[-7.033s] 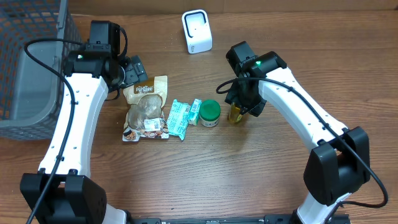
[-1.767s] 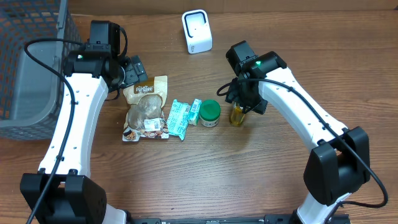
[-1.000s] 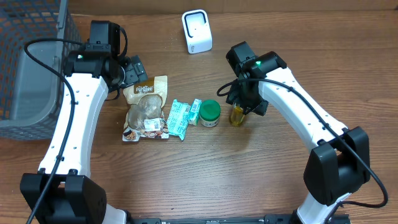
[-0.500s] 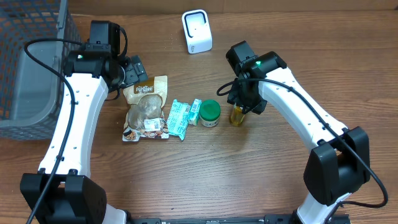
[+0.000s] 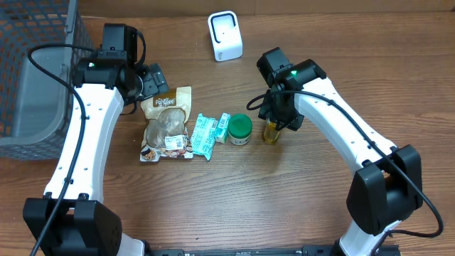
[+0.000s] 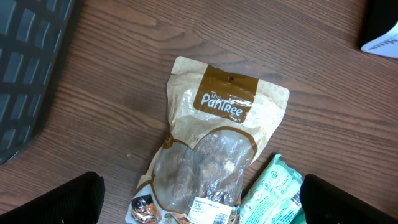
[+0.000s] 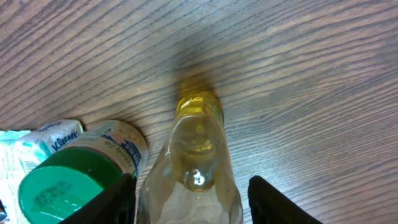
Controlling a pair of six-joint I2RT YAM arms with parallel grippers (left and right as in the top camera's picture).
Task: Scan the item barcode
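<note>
Two arms, scarcely moved from a second ago: my right arm [image 5: 341, 128] reaches in over the bench [image 5: 234, 206] with its wrist bent down, and my left arm [image 5: 85, 135] hangs above the snack pouch [image 6: 217, 124]. The left gripper [image 6: 199, 208] is spread wide and holds nothing. The right gripper [image 7: 193, 202] straddles the bottle [image 7: 198, 149], fingers close at its sides; I cannot tell whether they clamp it. The bottle is upright, just beside the green-lidded jar [image 7: 62, 186].
</note>
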